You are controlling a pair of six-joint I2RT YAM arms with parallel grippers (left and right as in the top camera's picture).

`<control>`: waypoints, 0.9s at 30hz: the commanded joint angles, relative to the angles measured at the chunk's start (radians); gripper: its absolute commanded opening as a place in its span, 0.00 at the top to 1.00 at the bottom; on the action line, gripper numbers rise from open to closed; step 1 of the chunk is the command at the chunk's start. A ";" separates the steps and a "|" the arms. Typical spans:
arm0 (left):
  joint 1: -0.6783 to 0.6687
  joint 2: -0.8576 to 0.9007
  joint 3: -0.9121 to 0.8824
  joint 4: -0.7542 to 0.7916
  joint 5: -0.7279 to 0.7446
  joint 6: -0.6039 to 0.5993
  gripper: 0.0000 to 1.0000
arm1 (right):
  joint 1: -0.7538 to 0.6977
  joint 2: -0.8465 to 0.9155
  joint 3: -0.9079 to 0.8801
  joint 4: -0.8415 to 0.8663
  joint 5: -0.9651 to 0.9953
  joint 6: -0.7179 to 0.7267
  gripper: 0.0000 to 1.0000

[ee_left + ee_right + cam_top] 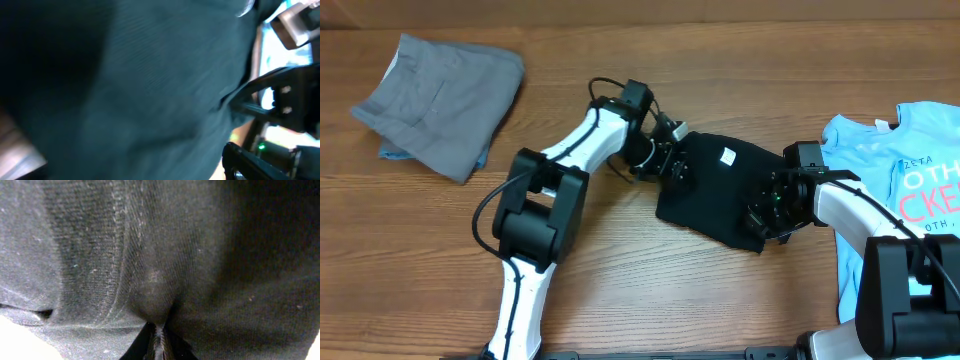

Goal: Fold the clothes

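Overhead: black T-shirt (715,200) lengthwise upper-left to lower-right

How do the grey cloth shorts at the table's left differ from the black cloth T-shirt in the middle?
The grey cloth shorts lie on a blue cloth at the far left, away from both arms; the black cloth T-shirt lies mid-table between the arms, its edge pinched by the right claw. The shorts are pale grey; the T-shirt is black with a small white label. Both are soft garments folded compactly on the wooden table.

left arm (582,140) extended | left fingers (674,168) unclear | right arm (842,208) extended | right fingers (159,347) pinched closed
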 commanded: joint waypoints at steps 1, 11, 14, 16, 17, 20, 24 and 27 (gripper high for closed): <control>-0.062 0.140 -0.021 0.053 -0.002 -0.091 0.16 | 0.002 0.032 -0.046 0.006 0.102 0.017 0.91; -0.161 0.196 -0.019 0.114 0.066 -0.113 0.76 | 0.002 0.032 -0.045 0.005 0.101 0.010 0.92; -0.162 0.195 -0.019 0.113 0.064 -0.113 0.93 | 0.002 0.032 -0.045 -0.003 0.101 0.006 0.94; -0.154 0.195 -0.018 0.108 0.064 -0.113 0.96 | 0.002 0.031 -0.041 -0.019 0.101 0.006 0.96; -0.147 0.195 -0.016 0.102 0.064 -0.113 0.96 | 0.002 0.029 -0.035 -0.032 0.101 -0.001 0.96; -0.116 0.186 0.019 0.044 0.070 -0.097 0.96 | 0.002 -0.002 0.006 -0.110 0.085 -0.045 0.96; -0.048 0.135 0.104 -0.087 0.068 -0.030 0.96 | 0.002 -0.106 0.095 -0.224 0.007 -0.120 0.96; 0.030 0.070 0.184 -0.177 0.067 -0.005 0.96 | 0.005 -0.194 0.177 -0.305 0.003 -0.137 0.96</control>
